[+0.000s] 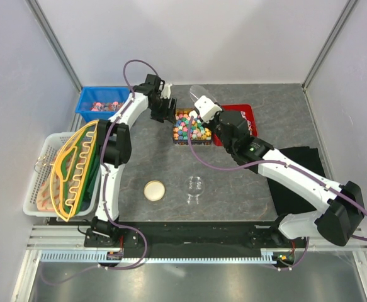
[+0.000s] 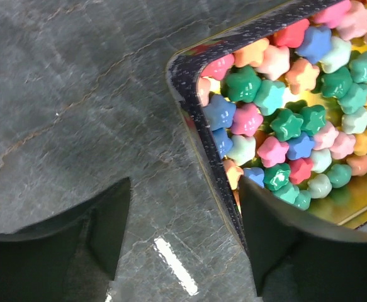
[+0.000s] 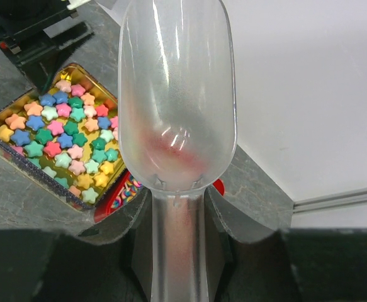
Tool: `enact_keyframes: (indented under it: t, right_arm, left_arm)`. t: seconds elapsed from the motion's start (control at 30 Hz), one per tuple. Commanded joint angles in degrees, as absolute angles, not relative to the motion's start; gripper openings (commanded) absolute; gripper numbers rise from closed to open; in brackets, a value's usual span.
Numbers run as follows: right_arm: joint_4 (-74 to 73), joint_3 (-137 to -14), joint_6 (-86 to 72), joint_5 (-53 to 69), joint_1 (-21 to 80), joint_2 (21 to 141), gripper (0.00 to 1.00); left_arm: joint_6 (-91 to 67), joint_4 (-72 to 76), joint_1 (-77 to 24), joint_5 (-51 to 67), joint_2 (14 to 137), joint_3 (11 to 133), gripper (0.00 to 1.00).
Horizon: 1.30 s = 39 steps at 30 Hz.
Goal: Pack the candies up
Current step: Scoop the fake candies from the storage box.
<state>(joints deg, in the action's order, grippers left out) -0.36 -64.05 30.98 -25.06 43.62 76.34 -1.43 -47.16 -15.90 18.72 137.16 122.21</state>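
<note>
Left pincer (image 2: 183, 198) is down at the far left corner of the rectangular gold metal tin (image 2: 184, 69) with the dark speckled wall. Jaws are apart, nothing clamped. The tin wall runs between the two fingers, close to the right-hand one; can't tell if it touches. The tin sits flat on the grey stone-look tabletop (image 2: 76, 94), full of small star-shaped candies (image 2: 287, 123) in pink, green, blue, orange, red and yellow.

Right pincer (image 3: 177, 214) is clamped on the handle of the clear plastic scoop (image 3: 177, 94). The bowl is raised beyond the tin and looks empty. The reddish tint in it is probably the red plastic bin (image 1: 246, 112) showing through.

My read: brace the tin, then scoop.

- Centre the wall in the left jaws before closing. One finger lands inside the tin, so bite the wall only, not the stars.
- Close gently; the thin wall could bend.
- Bring the scoop in low and shallow, and drive it toward the braced corner so the left grip takes the push.
- Take a partial load. These look hard and smooth, so they will likely roll off a heaped bowl.
- Level the scoop before lifting.

Likely target is the clear round jar (image 1: 194, 187) near the front, with the cream round lid (image 1: 153, 190) beside it. Its mouth looks wide, but pour slowly from directly above.
</note>
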Motion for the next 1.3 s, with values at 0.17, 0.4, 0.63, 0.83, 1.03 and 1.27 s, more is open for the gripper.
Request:
enact_keyframes:
  t: [0.17, 0.4, 0.63, 0.83, 1.03, 1.27]
  right_arm:
    - [3.3, -63.7, 31.0, -26.9, 43.4, 75.2, 0.0]
    - [3.4, -63.3, 31.1, -26.7, 43.4, 75.1, 0.0]
    - [3.7, -62.8, 30.9, -26.3, 43.4, 75.0, 0.0]
    - [3.8, -62.7, 30.8, -26.1, 43.4, 75.0, 0.0]
    - [4.1, -62.3, 31.3, -26.1, 43.4, 75.1, 0.0]
    - [4.7, -61.8, 31.5, -26.3, 43.5, 75.2, 0.0]
  left_arm:
    - [-3.8, -47.5, -16.5, 14.9, 136.8, 123.8, 0.54]
    - [-2.8, -47.5, -18.6, 7.1, 138.3, 123.9, 0.53]
    - [-2.6, -47.5, -19.2, 4.5, 139.7, 123.3, 0.4]
    - [-2.5, -47.5, -20.0, 1.8, 139.8, 123.4, 0.33]
    - [-1.8, -47.4, -21.4, -2.3, 140.4, 124.0, 0.23]
    - [-0.9, -47.2, -22.1, -6.2, 140.1, 124.3, 0.16]
